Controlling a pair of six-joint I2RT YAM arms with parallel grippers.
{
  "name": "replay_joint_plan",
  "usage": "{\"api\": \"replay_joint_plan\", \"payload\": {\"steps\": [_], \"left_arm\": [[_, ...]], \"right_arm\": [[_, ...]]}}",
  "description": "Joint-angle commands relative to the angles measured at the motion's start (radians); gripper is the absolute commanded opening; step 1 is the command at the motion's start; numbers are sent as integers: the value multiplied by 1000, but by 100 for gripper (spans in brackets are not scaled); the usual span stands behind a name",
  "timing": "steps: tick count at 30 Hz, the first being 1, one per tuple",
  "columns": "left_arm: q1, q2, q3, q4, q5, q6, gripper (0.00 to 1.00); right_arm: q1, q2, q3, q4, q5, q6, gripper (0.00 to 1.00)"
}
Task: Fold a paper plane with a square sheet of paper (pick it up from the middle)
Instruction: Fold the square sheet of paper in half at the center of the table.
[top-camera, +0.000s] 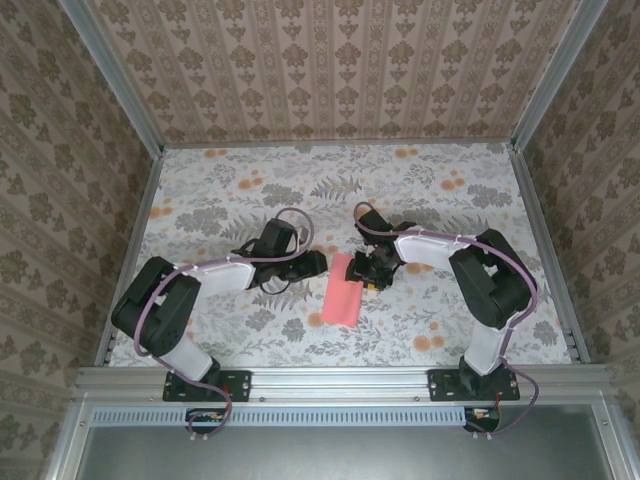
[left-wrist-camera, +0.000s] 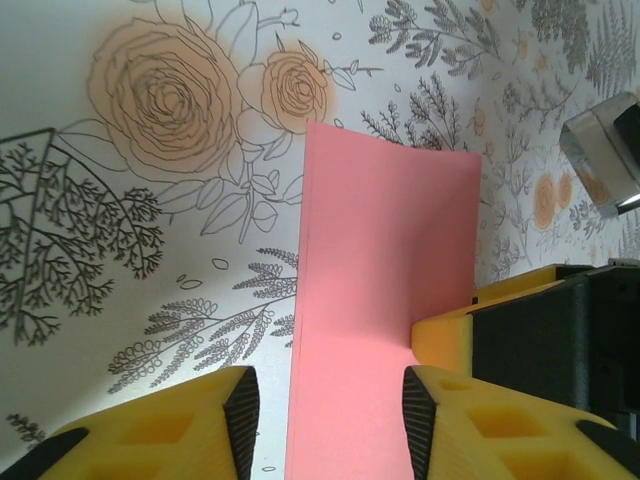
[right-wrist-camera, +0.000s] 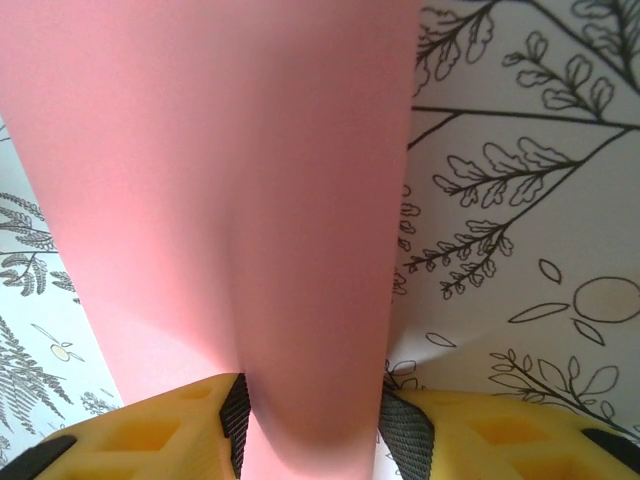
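Now the sheet of paper (top-camera: 342, 292) lies mid-table between the arms, long axis running near to far. I see the right gripper (right-wrist-camera: 312, 420) pinching its bowed right side. The left gripper (left-wrist-camera: 325, 410) hovers just off its left edge, jaws spread, placed to close, I judge.

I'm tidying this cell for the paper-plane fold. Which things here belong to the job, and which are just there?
Job: paper; right fingers, pinching it; left fingers.
Just there: flowered tablecloth; wallpapered walls.
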Motion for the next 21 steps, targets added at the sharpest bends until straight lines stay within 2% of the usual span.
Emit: {"api": "replay_joint_plan", "payload": {"steps": [1, 10, 21], "left_arm": [[-11, 23, 30, -19, 20, 20, 43], [-15, 22, 32, -19, -19, 3, 41], [-34, 34, 43, -17, 0, 0, 40]], "right_arm": [[2, 206, -96, -29, 234, -41, 48], [2, 228, -95, -19, 251, -62, 46], [2, 258, -90, -10, 246, -27, 50]]}}
